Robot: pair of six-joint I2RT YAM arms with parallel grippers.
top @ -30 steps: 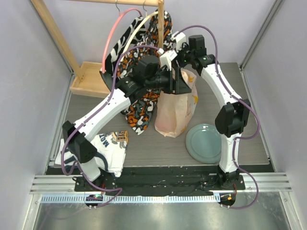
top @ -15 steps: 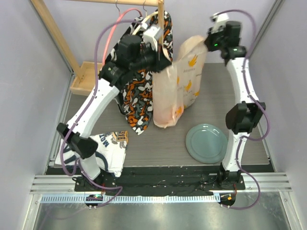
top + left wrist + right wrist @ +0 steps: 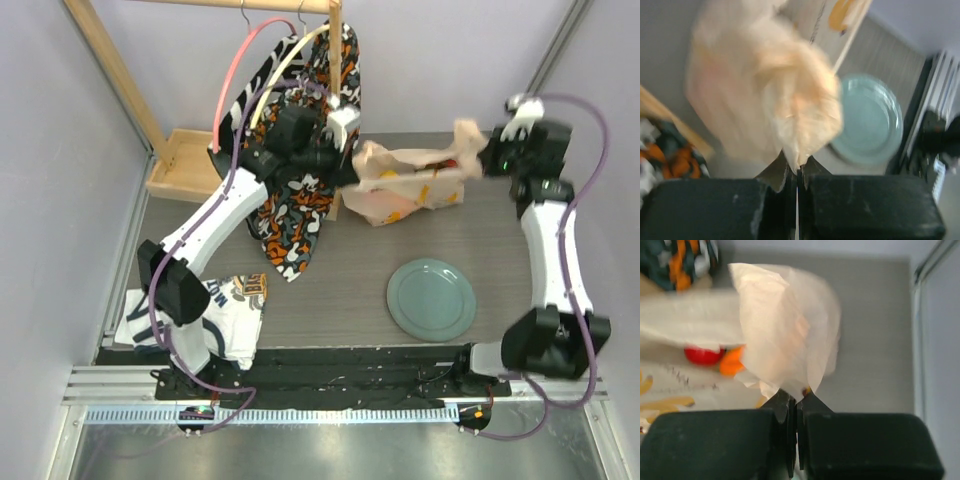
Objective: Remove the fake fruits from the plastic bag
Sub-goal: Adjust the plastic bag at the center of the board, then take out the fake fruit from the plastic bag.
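Observation:
The plastic bag (image 3: 408,188) hangs above the table, stretched sideways between my two grippers. My left gripper (image 3: 352,168) is shut on the bag's left end, and the crinkled beige film (image 3: 765,90) bunches out from its fingertips (image 3: 797,167). My right gripper (image 3: 482,158) is shut on the right end, where a fold of the bag (image 3: 785,335) rises from its tips (image 3: 796,397). In the right wrist view a red fake fruit (image 3: 702,356) and an orange one (image 3: 732,362) show in the bag. A yellow fruit also shows in the bag's opening.
A round grey-green plate (image 3: 431,300) lies on the table below the bag, seen also in the left wrist view (image 3: 872,120). An orange-black-white patterned cloth (image 3: 298,215) hangs from hangers on a wooden rack (image 3: 185,165) behind my left arm. A printed white cloth (image 3: 228,308) lies front left.
The bag stood upright on the table, with both grippers open. Now it is held up and pulled out sideways. My right arm has swung out to the right and my left arm has dropped.

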